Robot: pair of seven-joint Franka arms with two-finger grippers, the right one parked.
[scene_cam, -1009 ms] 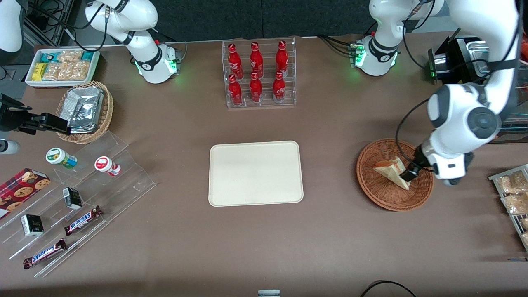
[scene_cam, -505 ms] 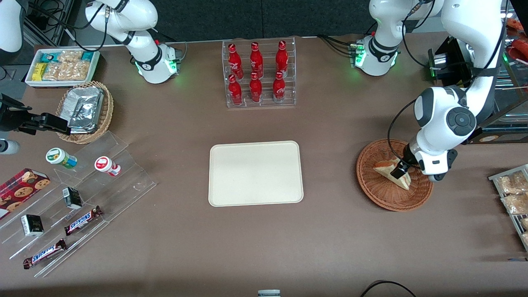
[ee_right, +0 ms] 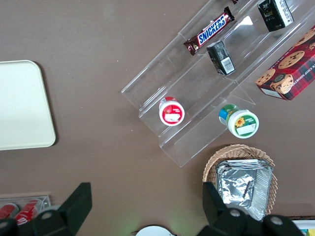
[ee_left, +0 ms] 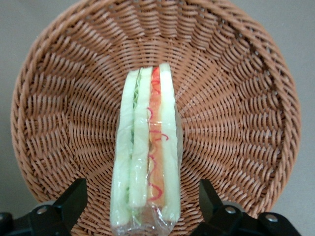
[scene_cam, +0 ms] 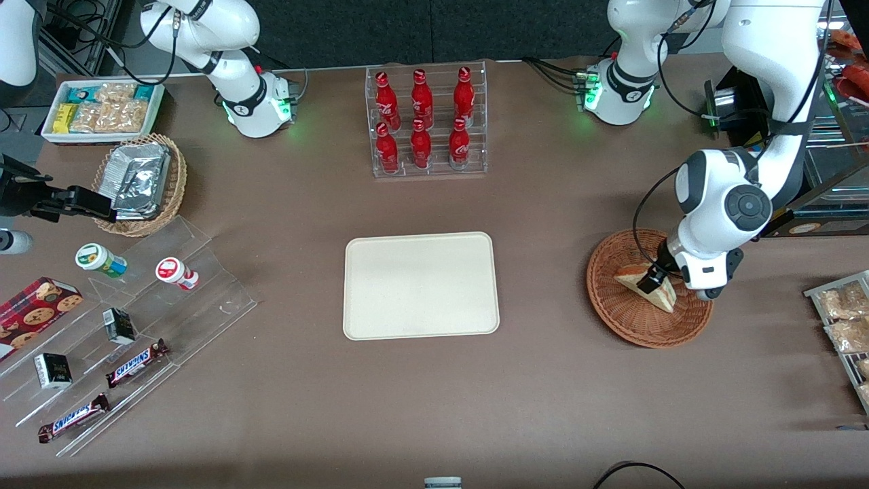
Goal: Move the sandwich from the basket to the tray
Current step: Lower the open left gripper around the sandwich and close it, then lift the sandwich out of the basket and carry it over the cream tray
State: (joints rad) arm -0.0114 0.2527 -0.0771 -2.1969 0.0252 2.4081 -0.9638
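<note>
Brown desk (scene_cam: 557, 380) under snack display: left arm's tool (ee_left: 142, 206) hovers low over basket (scene_cam: 611, 319), fingers (ee_left: 74, 199) spread wide either side of sandwich (ee_left: 147, 152), not touching it. Sandwich stands on edge in basket, wrapped in clear film, filling layers up. Judged light, soft, easily crushed; film likely slippery. Best hold: gentle pinch across flat bread faces near thick end. Tray (scene_cam: 421, 285) sits well apart at desk centre. Readable print: "SNICKERS" on bars (ee_right: 209, 30); red bottles (scene_cam: 421, 119) carry white script, too small to read.

Wrapped sandwich (ee_left: 147, 152) (cut edge up) lies in wicker basket (ee_left: 236, 113); cream tray (scene_cam: 421, 285) apart.
</note>
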